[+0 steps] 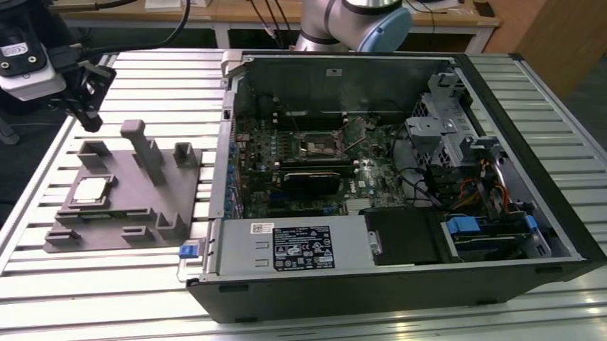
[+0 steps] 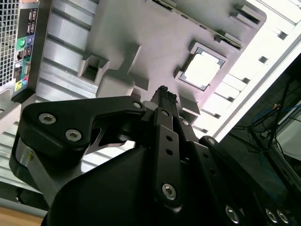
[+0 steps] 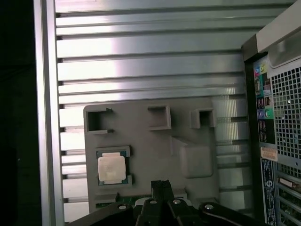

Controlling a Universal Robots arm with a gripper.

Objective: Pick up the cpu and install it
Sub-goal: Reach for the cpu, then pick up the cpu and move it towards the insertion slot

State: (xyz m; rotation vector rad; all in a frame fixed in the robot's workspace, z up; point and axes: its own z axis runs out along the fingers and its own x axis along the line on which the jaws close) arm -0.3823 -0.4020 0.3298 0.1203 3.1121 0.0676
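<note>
**A:** How is it laid out, big things first?

**B:** A slatted aluminium bench (image 1: 95, 298) carries an open computer case (image 1: 399, 284) across the middle and the exterior view's right. A black-framed socket (image 1: 318, 145) sits on the board inside it. The grey fixture (image 1: 104, 238), with its upright blocks, lies on the exterior view's left.

**A:** And the arm?

**B:** The gripper (image 1: 92, 124) hangs at the upper left of the exterior view, near the fixture's rim and apart from it. In both wrist views its fingers (image 3: 155, 190) are pressed together with nothing between them.

**A:** Where's the cpu?

**B:** The cpu (image 1: 92, 189) lies flat in a square recess of the fixture, silvery top up, at the left of the exterior view. In the first wrist view it sits off to one side of the fingertips, not under them.

**A:** So what makes a clean pick?

**B:** Alignment, I'd say. The fingers need to be centred over the chip and squared to its edges. They should be spread wider than it before coming down. The raised lips around the recess leave little room, so I'd grip two opposite edges and keep the chip level. The hold should be light, as a tilted chip could catch on the recess wall.
</note>
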